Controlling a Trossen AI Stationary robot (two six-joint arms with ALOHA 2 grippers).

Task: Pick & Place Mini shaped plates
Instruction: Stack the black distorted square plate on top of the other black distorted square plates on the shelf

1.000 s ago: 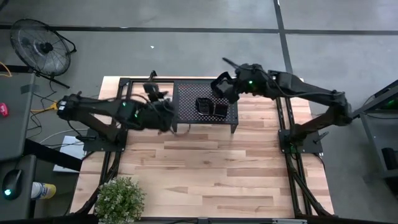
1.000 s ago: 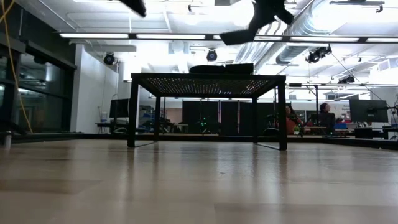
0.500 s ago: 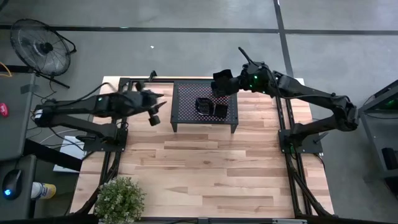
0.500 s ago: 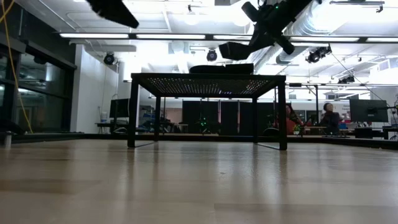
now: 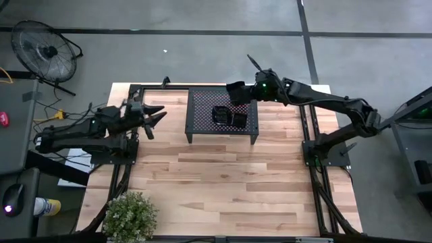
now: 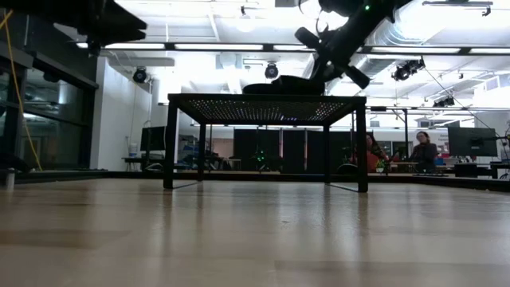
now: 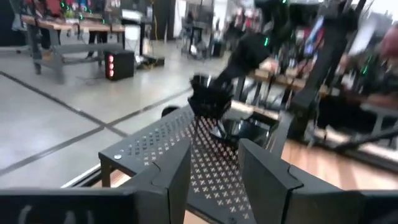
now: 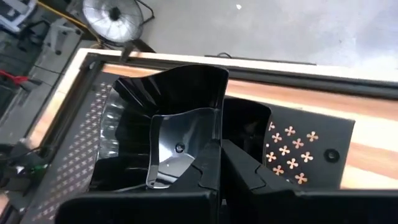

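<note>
Right gripper (image 8: 214, 163) is clamped tight on the rim of a wavy-rimmed mini plate (image 8: 168, 134), holding it over the perforated rack (image 5: 223, 115) at upper centre of the high view. Two more plates (image 5: 228, 117) sit on the rack top. Left gripper (image 5: 154, 120) hangs part-open and empty, left of the rack above the desk (image 5: 216, 182).

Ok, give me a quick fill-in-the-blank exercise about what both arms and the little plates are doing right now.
1. The right gripper has its jaws shut on a glossy black mini plate, held over the perforated ____.
2. The left gripper holds ____ between its jaws.
3. More mini plates lie on ____ of the rack.
4. A potted plant stands at the table's ____ near corner in the high view.

Missing words: rack; nothing; top; left
</note>
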